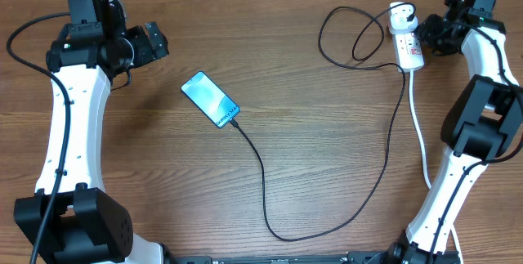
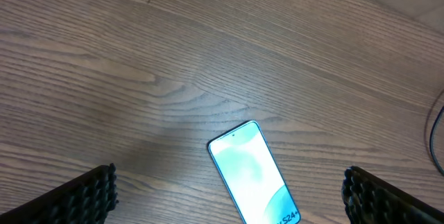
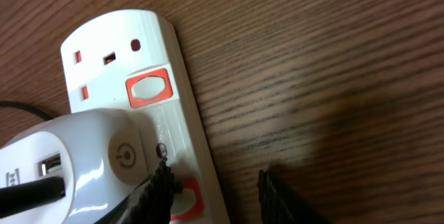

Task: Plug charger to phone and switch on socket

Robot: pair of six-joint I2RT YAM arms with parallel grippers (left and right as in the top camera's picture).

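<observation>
The phone (image 1: 211,99) lies flat at the table's centre-left with its screen glowing blue-teal; it also shows in the left wrist view (image 2: 255,172). The charger's black cable (image 1: 263,182) meets the phone's lower end, loops across the table and ends at the round white adapter (image 1: 400,19), which sits in the white socket strip (image 1: 410,51). My left gripper (image 2: 229,182) is open and empty above the phone. My right gripper (image 3: 216,189) is slightly open at the strip (image 3: 104,40). Its left finger lies over the red-rimmed switch (image 3: 186,197) beside the adapter (image 3: 76,154).
A second red-rimmed switch (image 3: 147,90) sits by the free outlet further along the strip. The strip's thick white cord (image 1: 421,133) runs toward the front right beside my right arm. Cable loops (image 1: 351,39) lie left of the strip.
</observation>
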